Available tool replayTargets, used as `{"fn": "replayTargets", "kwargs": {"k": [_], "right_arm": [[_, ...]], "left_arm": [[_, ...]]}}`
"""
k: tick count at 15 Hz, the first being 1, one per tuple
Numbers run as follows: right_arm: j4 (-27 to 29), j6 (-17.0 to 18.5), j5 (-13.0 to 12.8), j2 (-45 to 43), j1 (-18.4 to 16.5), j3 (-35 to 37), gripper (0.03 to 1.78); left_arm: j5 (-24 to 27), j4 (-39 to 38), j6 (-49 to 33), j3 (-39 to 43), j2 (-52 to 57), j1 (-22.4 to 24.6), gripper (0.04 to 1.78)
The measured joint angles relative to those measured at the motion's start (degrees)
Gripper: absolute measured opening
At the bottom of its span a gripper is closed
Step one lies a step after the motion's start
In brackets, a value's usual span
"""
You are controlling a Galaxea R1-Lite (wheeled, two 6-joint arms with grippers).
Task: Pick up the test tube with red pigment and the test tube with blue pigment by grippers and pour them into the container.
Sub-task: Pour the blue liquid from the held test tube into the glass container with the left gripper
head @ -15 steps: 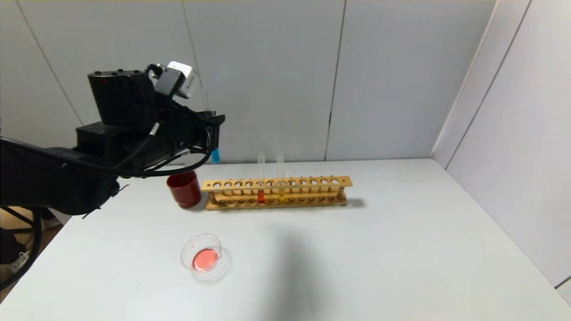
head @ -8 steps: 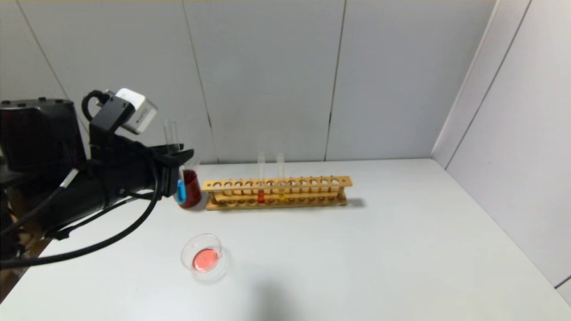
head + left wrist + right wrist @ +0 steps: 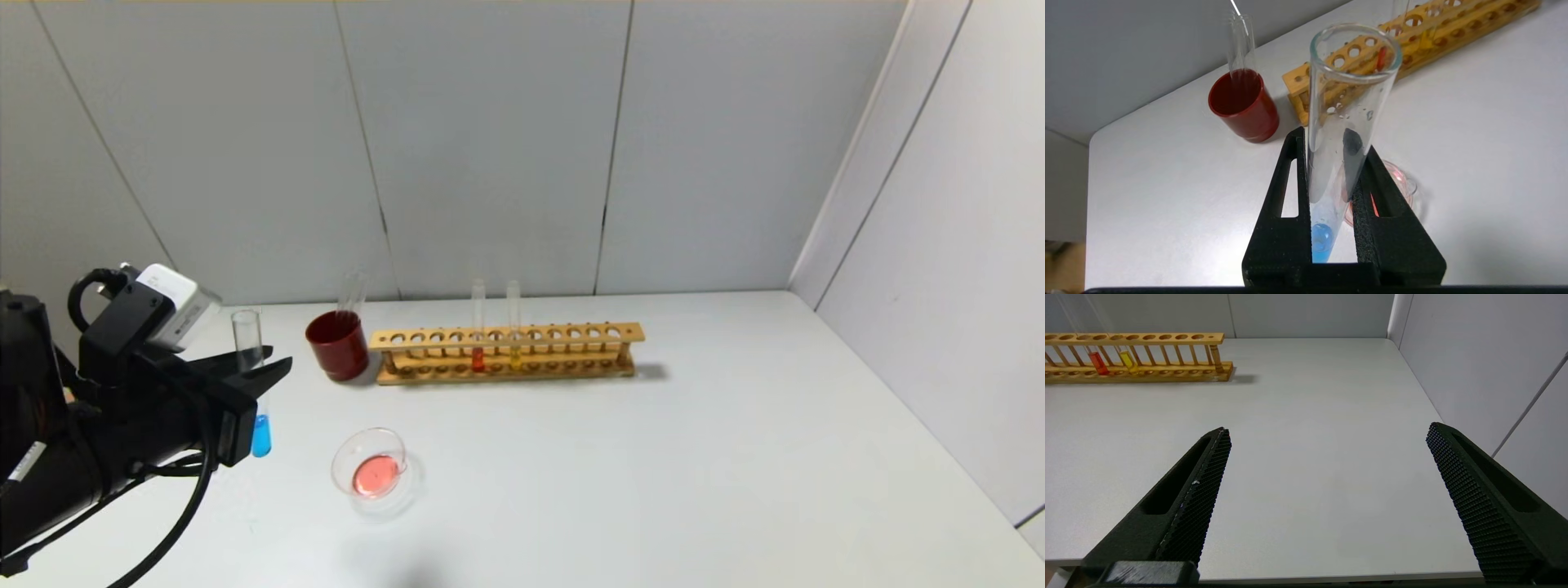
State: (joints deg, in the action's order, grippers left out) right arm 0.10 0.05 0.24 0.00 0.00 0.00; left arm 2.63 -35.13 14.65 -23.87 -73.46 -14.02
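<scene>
One blue tube clamped mid-shaft in left gripper, upright beside dish. Thin, smooth glass: light, brittle, likely slippery; grip gently. Right gripper open, idle.

tube: clear glass | rack: wood | cup: glossy

We count five test tubes: one test tube with blue pigment held in the left end effector, two empty tubes leaning in the one red cup beyond that end effector, and one red-liquid tube and one yellow-liquid tube in the one wooden rack. We see one container, one worktop, and two end effectors, counting the right end effector.
</scene>
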Motion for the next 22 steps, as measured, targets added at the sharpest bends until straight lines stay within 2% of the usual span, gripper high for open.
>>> {"fn": "replayTargets", "kwargs": {"k": [2, 5, 7, 9, 12, 18, 22], "right_arm": [[0.0, 0.0, 0.0, 0.0, 0.0, 0.0, 1.75], [0.0, 0.0, 0.0, 0.0, 0.0, 0.0, 1.75], [0.0, 0.0, 0.0, 0.0, 0.0, 0.0, 1.75], [0.0, 0.0, 0.0, 0.0, 0.0, 0.0, 1.75], [0.0, 0.0, 0.0, 0.0, 0.0, 0.0, 1.75], [0.0, 0.0, 0.0, 0.0, 0.0, 0.0, 1.75], [0.0, 0.0, 0.0, 0.0, 0.0, 0.0, 1.75]], "left_arm": [[1.1, -2.9, 1.4, 0.9, -1.7, 0.4, 0.33], [2.4, -11.2, 5.6, 1.5, -6.6, 1.0, 0.33], [6.6, -18.3, 12.1, 1.6, -10.5, 3.8, 0.33], [14.0, -21.4, 20.7, 1.6, -13.6, 9.3, 0.33], [23.2, -18.1, 34.7, 0.5, -17.2, 16.9, 0.33], [24.3, 0.3, 45.0, -9.3, -18.7, 16.8, 0.33], [23.5, 1.4, 53.0, -10.2, -18.6, 16.3, 0.33]]}}
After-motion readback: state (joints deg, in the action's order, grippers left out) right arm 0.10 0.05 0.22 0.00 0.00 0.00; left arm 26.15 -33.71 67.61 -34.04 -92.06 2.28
